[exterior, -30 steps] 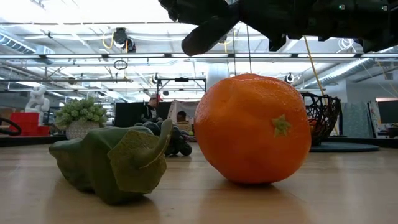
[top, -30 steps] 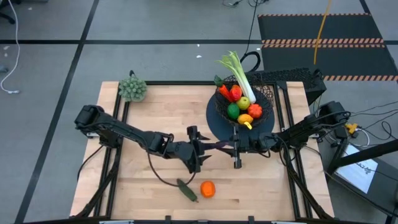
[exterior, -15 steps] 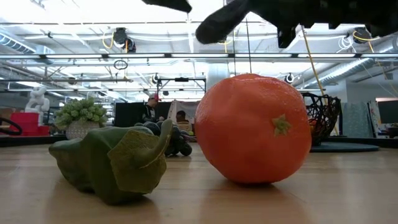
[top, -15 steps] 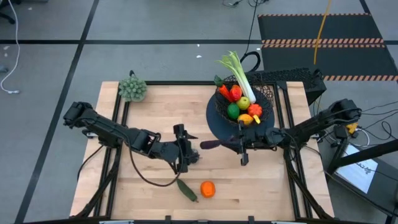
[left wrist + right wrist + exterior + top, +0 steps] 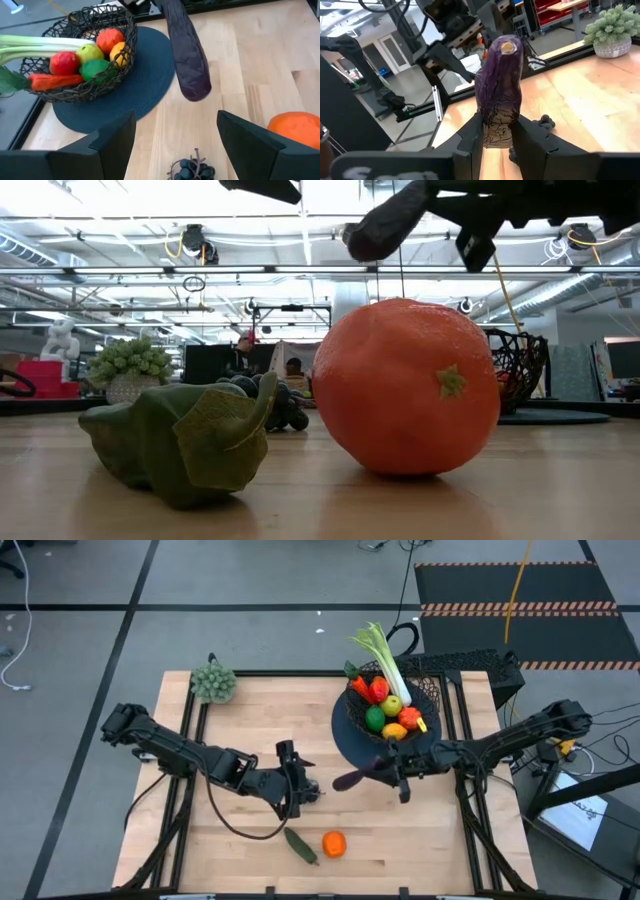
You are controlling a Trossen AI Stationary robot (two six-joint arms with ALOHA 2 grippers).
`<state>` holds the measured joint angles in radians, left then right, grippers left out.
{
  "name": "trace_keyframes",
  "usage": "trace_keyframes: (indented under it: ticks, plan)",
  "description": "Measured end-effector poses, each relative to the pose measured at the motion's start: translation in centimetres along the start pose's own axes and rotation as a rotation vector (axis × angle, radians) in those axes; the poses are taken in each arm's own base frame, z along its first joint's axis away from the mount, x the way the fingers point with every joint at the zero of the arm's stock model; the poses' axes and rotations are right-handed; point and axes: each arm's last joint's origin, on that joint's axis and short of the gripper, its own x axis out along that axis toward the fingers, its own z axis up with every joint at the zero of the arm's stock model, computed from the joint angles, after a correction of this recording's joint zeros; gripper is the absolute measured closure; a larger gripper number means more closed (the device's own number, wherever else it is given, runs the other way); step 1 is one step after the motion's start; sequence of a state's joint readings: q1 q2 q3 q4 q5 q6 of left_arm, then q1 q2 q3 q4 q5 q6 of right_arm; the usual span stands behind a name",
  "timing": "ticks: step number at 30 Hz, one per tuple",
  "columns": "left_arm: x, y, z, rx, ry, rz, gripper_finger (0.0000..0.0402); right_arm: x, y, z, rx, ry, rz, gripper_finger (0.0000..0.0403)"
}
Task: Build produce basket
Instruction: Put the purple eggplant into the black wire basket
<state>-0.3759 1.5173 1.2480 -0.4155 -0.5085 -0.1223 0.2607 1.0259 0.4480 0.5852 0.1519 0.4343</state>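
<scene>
eggplant (image 5: 352, 778): dark purple, smooth, long club shape – long axis left-right, free end pointing left, held above the table just near of the basket
right gripper (image 5: 392, 772): fingers clamped on eggplant
left gripper (image 5: 304, 783): fingers apart, holding nothing, over dark grapes (image 5: 192, 169)
basket (image 5: 432, 692): black wire mesh on round dark woven disc, far right – leek, lime, tomato inside
orange (image 5: 334, 843): round, pebbled, near edge, beside the green pepper (image 5: 300, 845)

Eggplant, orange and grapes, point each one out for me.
eggplant (image 5: 187, 60), left wrist view, middle of its purple body
orange (image 5: 406, 386), low view, centre of its front
grapes (image 5: 192, 169), left wrist view, middle of the dark bunch
</scene>
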Motion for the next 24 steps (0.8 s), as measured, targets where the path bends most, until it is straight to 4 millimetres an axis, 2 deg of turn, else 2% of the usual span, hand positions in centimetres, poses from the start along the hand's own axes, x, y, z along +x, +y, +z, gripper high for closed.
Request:
trace_keyframes:
  ticks: [7,19,24]
  plan:
    - [0.01,0.06,0.01,-0.004,-0.002,0.016,0.0124,-0.06,-0.03,-0.04,-0.052,0.008,-0.004,0.0316]
    - [0.02,0.10,0.00,-0.005,-0.002,0.025,0.0124,-0.08,-0.36,-0.71,-0.406,0.081,-0.024,0.0316]
    - [0.02,0.10,0.00,-0.004,-0.002,0.025,0.0124,-0.09,-0.43,-0.83,-0.474,0.096,-0.028,0.0316]
